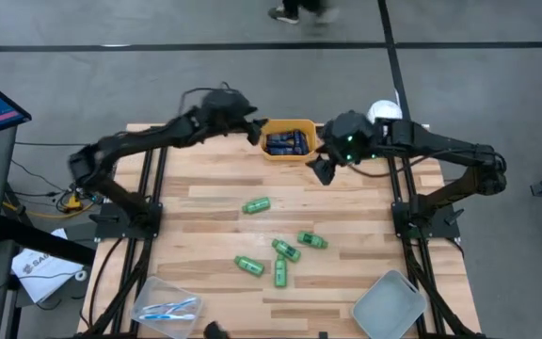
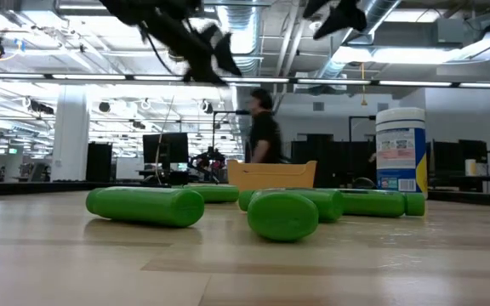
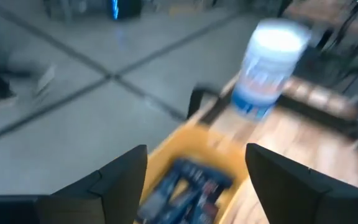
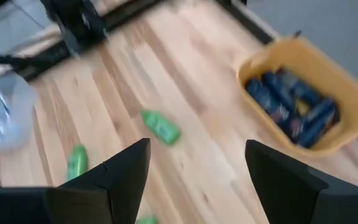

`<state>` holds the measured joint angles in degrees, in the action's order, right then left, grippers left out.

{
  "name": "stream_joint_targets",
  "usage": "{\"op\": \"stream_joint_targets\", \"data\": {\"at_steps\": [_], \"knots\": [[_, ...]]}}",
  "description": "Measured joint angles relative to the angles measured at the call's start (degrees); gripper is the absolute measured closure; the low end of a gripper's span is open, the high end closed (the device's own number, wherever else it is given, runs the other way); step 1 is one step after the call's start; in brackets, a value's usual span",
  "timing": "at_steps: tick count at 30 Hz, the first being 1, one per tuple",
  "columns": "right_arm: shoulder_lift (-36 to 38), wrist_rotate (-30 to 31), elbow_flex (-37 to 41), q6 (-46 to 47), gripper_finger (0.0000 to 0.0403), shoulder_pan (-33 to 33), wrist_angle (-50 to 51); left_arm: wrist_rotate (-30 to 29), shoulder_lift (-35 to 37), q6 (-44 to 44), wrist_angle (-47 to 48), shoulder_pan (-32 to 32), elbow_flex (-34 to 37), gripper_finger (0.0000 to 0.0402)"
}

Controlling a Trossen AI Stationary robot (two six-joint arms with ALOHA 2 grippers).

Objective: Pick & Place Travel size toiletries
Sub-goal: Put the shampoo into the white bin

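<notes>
Left pincer [image 1: 255,134]: raised above the near rim of the yellow bin [image 1: 288,154] at the far edge of the bench [image 1: 205,202]; its fingers [image 3: 120,180] stand wide apart with nothing between them.
Right pincer [image 1: 322,171]: raised just beside the bin's other side, fingers [image 4: 117,177] spread wide, empty.
Dark blue tubes [image 1: 287,142]: already lying in the yellow bin.
Green bottles [image 1: 256,205]: five lie on their sides on the bench; one sits alone nearer the bin, four [image 1: 285,250] cluster loosely toward the front, apart from each other.
Other trays: a clear tub [image 1: 166,306] with toothbrushes at the front left corner, a grey tray [image 1: 390,303] at the front right, seemingly empty.
Step in hand: likely reaching for a bottle, the lone one being closest.
How to do it well: come down from above, turn the wrist so the fingers straddle the bottle's short width at mid-length, and close gently; round bottles tend to roll if nudged.
White canister [image 1: 384,113]: stands by the right arm; keep clear.
</notes>
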<state>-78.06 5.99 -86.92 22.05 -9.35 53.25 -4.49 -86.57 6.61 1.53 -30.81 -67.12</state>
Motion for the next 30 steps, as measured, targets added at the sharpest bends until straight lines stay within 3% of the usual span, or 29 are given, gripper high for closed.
{"op": "stream_joint_targets", "data": {"at_steps": [10,16,24,30], "knots": [[0.0,-0.9,17.1,0.5,0.0148,5.2,-2.5,0.3,25.8,0.3,0.0,4.1,8.4,0.0148],[0.0,-2.1,24.8,-1.0,0.0147,9.7,-4.7,0.3,37.9,5.6,0.1,7.1,16.2,0.0149],[-2.1,-2.1,28.9,-2.0,0.0146,14.6,-8.6,0.3,46.7,12.1,-0.2,10.5,24.4,0.0152],[-10.2,-4.7,28.9,-1.9,0.0146,18.5,-9.2,0.3,48.8,13.8,-0.4,11.2,27.1,0.0162]]}}
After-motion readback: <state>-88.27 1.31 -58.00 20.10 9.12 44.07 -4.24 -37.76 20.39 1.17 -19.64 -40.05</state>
